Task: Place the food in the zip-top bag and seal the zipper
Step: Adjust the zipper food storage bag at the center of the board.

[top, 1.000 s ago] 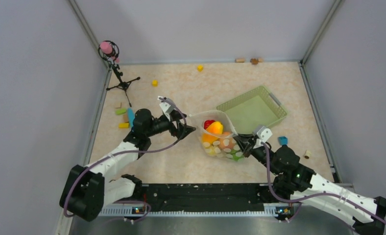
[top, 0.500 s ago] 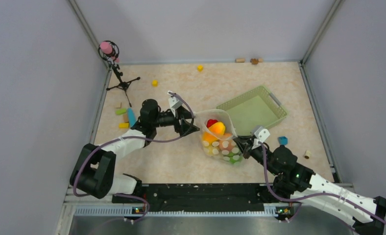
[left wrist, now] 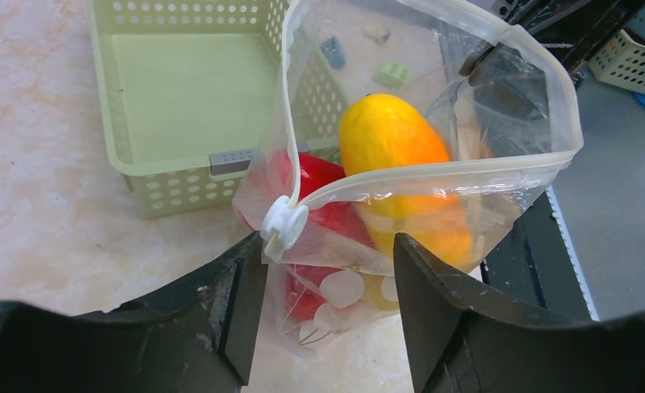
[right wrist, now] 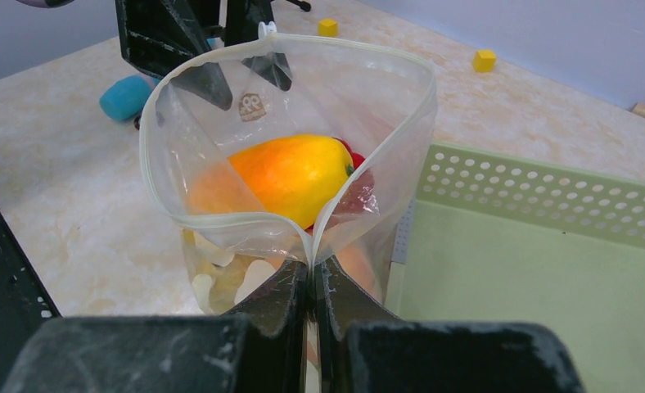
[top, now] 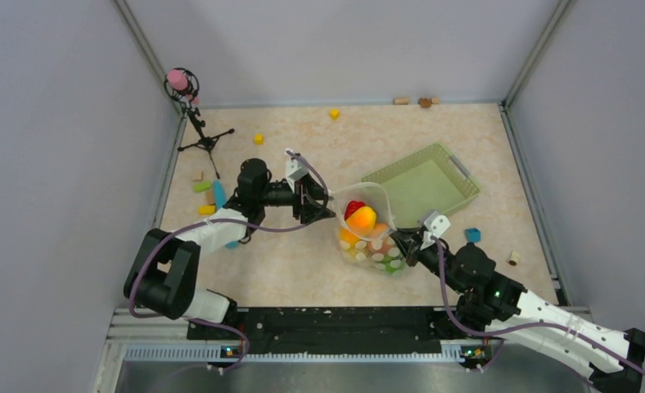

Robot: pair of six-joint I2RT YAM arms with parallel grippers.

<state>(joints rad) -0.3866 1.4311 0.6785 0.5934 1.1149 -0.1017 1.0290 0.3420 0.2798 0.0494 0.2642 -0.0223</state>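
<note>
Top external view: two black arms meet at one bag in the middle of the table (top: 303, 270).
Far left: a little stand (top: 198, 131) with a pink top is by the wall. A few coloured blocks (top: 205, 196) lie near it.
Left gripper (top: 324, 208): it is open. In the left wrist view its two black fingers (left wrist: 236, 315) stand apart, with the corner of the bag between them. They do not squeeze it.
White slider (left wrist: 284, 226): it sits on the bag's corner, just above one finger. I cannot tell if they touch.
Zip-top bag (top: 370, 241): it is clear with white dots. It stands up between the two grippers, and its mouth is wide open.
Zipper (left wrist: 434, 168): the pale strip runs round the mouth. Its two sides are apart.
Food (top: 360, 219): it is all inside the bag. A yellow-orange fruit (right wrist: 290, 176) lies on top with a red fruit (left wrist: 319, 174) beside it. More pieces sit under them.
Right gripper (top: 398, 241): it is closed tight. In the right wrist view its fingers (right wrist: 277, 296) pinch the near edge of the bag.
Green basket (top: 424, 187): it sits just beside the bag, on the far right side.
Blue block (top: 472, 235): it lies on the table, near the right arm.
</note>
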